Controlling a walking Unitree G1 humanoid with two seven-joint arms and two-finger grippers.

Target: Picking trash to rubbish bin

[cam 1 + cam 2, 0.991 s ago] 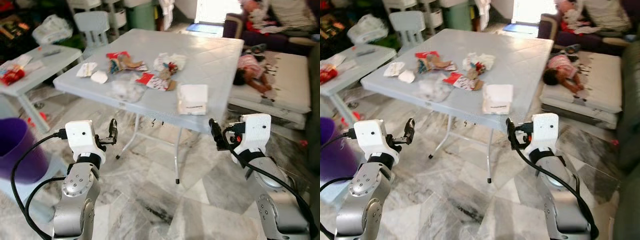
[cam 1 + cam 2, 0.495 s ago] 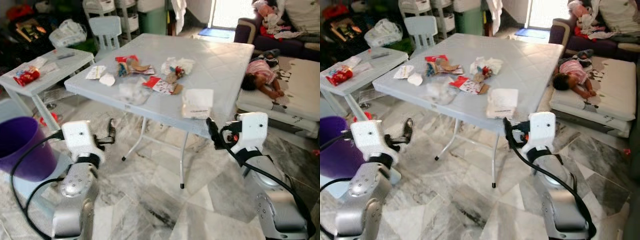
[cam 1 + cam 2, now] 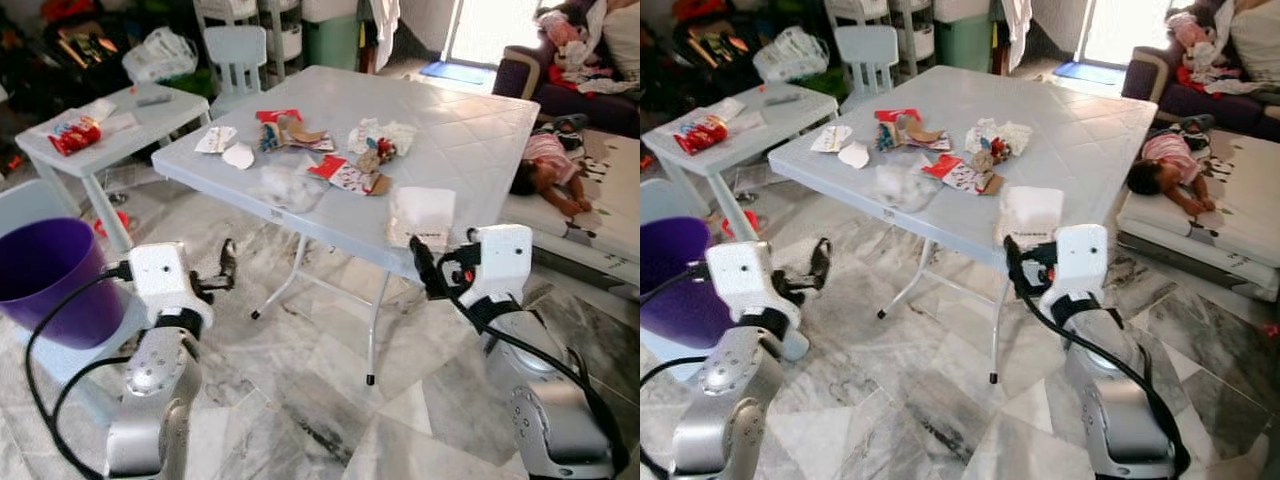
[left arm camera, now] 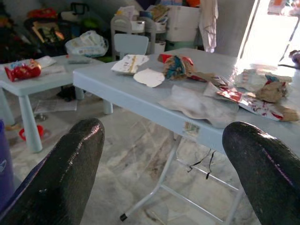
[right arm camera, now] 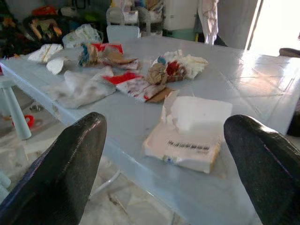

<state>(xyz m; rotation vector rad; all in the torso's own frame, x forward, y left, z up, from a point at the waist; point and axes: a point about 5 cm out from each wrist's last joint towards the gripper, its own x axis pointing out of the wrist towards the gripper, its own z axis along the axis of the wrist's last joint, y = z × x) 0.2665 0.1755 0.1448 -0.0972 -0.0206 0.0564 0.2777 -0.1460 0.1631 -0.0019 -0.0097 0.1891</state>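
A pale grey table [image 3: 470, 130] carries scattered trash: a white tissue pack [image 3: 421, 214] at the near edge, a clear plastic bag [image 3: 286, 185], red wrappers [image 3: 345, 176], crumpled white paper [image 3: 385, 134], a colourful wrapper [image 3: 285, 129] and white scraps [image 3: 225, 146]. A purple bin [image 3: 55, 278] stands on a small light-blue chair at my left. My left gripper [image 3: 228, 263] is open, held low in front of the table's left corner. My right gripper [image 3: 418, 266] is open above the near edge, facing the tissue pack [image 5: 187, 129]. Both hold nothing.
A small side table [image 3: 130, 118] at the left bears a red snack packet [image 3: 75, 133]. A little chair [image 3: 238, 52] and cluttered shelves stand behind. At the right a person [image 3: 555, 172] lies on a mattress [image 3: 600, 225]. Thin table legs [image 3: 376, 325] rise from marble floor.
The whole picture has shifted, so the camera moved: more of the purple bin and side table now show at the left. Both arms keep the same raised pose, fingers open.
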